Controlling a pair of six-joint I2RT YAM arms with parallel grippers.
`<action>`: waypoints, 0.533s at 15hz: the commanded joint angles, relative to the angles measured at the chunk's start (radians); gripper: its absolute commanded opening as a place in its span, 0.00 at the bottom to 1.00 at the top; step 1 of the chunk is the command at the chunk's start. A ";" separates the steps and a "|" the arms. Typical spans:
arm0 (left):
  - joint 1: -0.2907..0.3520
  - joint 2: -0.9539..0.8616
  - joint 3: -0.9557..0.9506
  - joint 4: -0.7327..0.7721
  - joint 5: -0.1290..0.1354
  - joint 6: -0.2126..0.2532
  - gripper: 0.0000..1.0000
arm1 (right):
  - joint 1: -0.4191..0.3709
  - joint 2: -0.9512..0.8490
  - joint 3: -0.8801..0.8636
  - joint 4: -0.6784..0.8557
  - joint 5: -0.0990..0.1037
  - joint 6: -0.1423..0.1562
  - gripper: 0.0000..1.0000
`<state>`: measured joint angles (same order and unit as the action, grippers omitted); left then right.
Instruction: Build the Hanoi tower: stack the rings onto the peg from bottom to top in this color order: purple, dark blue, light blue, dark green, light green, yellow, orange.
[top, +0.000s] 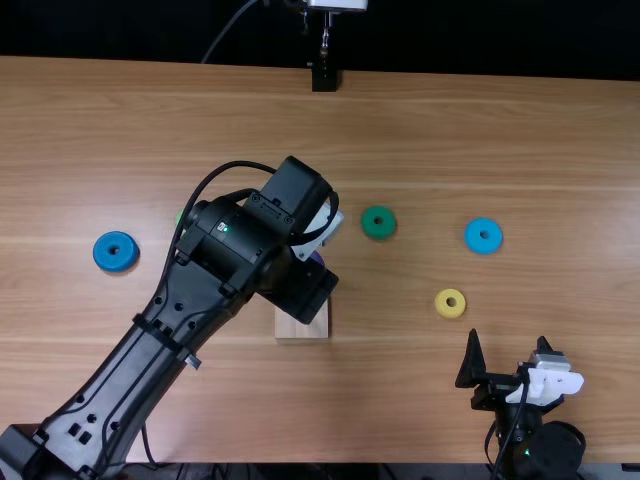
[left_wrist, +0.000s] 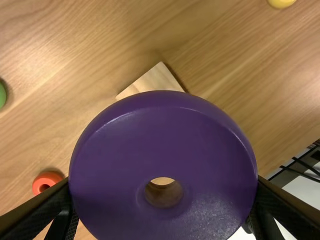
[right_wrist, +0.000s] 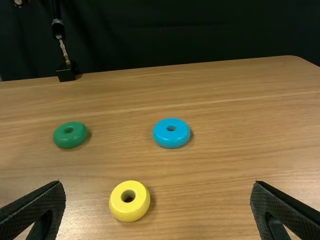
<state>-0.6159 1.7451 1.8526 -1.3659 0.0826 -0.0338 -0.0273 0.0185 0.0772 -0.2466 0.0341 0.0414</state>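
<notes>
My left claw (left_wrist: 163, 187) grips the purple ring (left_wrist: 163, 135) above the wooden base (left_wrist: 152, 82); I should centre its hole over the peg, then lower it level. My right claw (top: 508, 342) gapes wide.

Bright, softly shadowed, probably overhead-lit.

A thick purple ring (left_wrist: 165, 130) is held over the wooden base (top: 290, 328), with other rings lying flat and apart: dark blue (top: 116, 252), light green (left_wrist: 2, 95) and orange (left_wrist: 46, 181) to its left, dark green (top: 379, 222), light blue (top: 484, 236) and, nearer, yellow (top: 450, 303) to its right.
</notes>
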 joint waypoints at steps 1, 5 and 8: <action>-0.013 -0.009 0.034 0.006 0.004 -0.033 0.00 | -0.010 -0.019 -0.063 -0.069 0.014 -0.001 1.00; -0.015 0.027 0.033 0.007 0.004 -0.038 0.00 | -0.010 -0.019 -0.063 -0.069 0.014 -0.001 1.00; -0.022 0.051 0.033 0.009 0.004 -0.038 0.00 | -0.010 -0.019 -0.063 -0.069 0.014 -0.001 1.00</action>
<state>-0.6231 1.7870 1.8526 -1.3582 0.0818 -0.0593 -0.0273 0.0185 0.0772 -0.2466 0.0345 0.0414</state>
